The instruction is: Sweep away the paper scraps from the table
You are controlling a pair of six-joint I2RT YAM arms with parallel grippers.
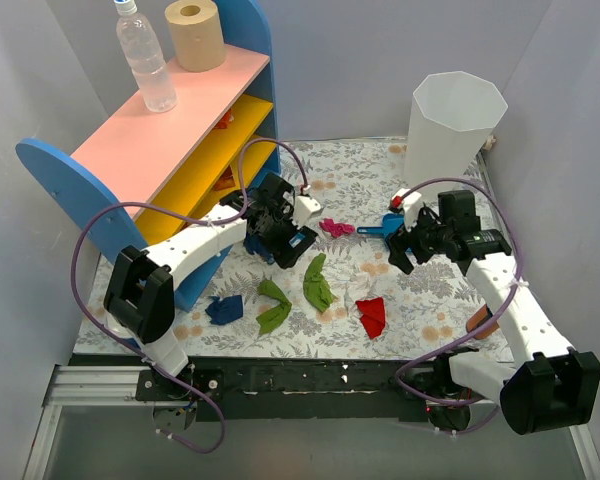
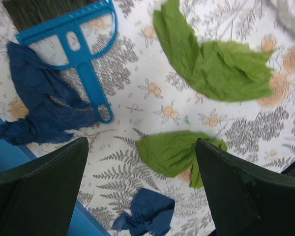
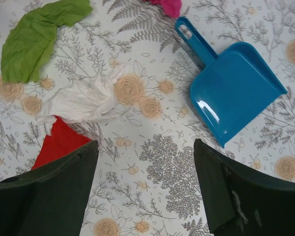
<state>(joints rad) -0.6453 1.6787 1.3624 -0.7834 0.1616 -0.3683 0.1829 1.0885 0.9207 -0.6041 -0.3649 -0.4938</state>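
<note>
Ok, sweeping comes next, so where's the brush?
The brush lies upper left in the left wrist view, on the table, its handle against a navy scrap.

paper scraps (image 1: 318, 285): crumpled, multicoloured, scattered mid-table | table (image 1: 420, 300): flat, floral cloth

Bright, even light, soft shadows; left wrist view slightly blurred, small glare spot on the dustpan (image 3: 238, 91).
</note>
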